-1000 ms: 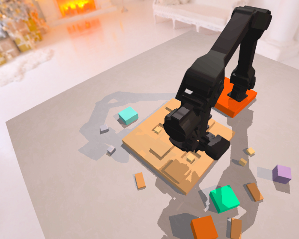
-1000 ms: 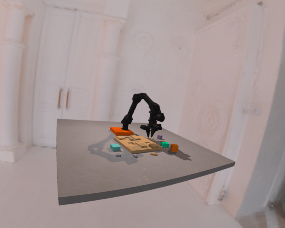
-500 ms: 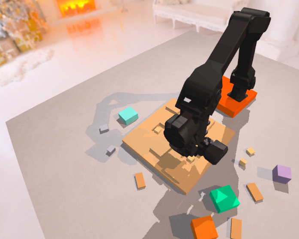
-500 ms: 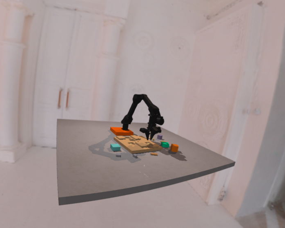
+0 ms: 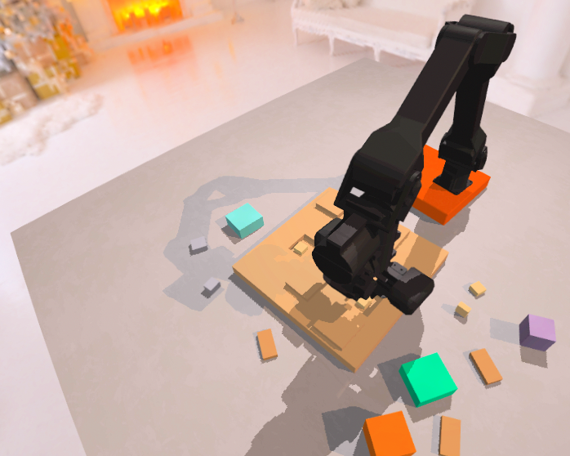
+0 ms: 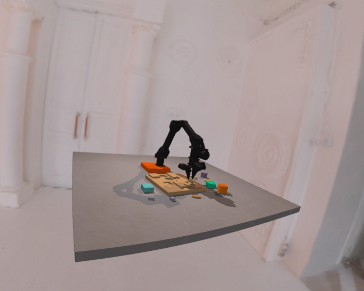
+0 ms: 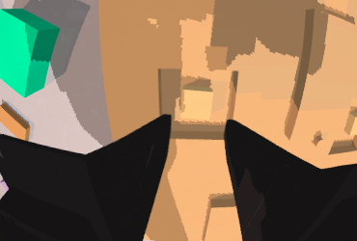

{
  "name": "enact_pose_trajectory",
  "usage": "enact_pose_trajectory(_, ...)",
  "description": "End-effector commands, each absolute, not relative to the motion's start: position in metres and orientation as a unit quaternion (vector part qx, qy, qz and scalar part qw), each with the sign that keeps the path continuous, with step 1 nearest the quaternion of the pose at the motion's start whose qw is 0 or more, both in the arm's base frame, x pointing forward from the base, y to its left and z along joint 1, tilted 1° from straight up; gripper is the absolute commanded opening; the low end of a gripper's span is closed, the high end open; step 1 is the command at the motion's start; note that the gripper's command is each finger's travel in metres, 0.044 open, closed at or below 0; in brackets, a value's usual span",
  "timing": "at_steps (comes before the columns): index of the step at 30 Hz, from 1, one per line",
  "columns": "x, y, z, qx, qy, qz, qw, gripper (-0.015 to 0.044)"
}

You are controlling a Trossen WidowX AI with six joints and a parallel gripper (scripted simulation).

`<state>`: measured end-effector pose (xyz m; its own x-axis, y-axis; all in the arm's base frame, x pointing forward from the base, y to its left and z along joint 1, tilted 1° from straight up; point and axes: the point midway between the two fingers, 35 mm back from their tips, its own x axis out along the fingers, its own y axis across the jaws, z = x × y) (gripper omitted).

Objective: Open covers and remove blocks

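Puzzle board point(image 5: 275, 274): flat tan square slab lying on the grey table point(image 5: 128, 294), just in front of the arm's orange base plate point(image 5: 434, 206). Its top shows shallow rectangular recesses and raised cover strips in the same tan, so covers and tracks are hard to tell apart. In the wrist view, one small pale tan block point(image 7: 198, 102) sits in a square well point(image 7: 169, 97) w/ darker walls, straight ahead of the fingertips. A second small tan block point(image 5: 300, 248) shows in a recess nearer the board's upper-left edge in the top view.

Gripper point(image 7: 198, 129): black, pointing down over the board's right-front part, fingers partly apart w/ nothing between them; the block lies beyond the tips, not touched. In the exterior view the fingertips point(image 6: 189, 177) hang just above the board surface.

Around the board on the table, clear of it: teal block point(image 5: 244, 220) and two small grey blocks point(image 5: 198, 243) point(image 5: 211, 283) to the left; thin orange slab point(image 5: 266, 344) near the front edge; green block point(image 5: 427, 378), orange cube point(image 5: 388, 434), orange slab point(image 5: 449, 435) at front right; another orange slab point(image 5: 485, 365), purple cube point(image 5: 536, 332) and two small tan blocks point(image 5: 477, 288) point(image 5: 462, 309) to the right.
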<state>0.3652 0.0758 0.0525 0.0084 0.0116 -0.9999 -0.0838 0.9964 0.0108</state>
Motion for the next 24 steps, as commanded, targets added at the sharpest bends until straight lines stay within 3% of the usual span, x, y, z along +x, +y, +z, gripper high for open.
enact_pose_trajectory(1, 0.365, 0.076, 0.052, -0.027, 0.703, 0.033, 0.710, 0.0144)
enact_pose_trajectory(24, 0.365, 0.076, 0.032, -0.027, 0.703, 0.033, 0.710, 0.0144)
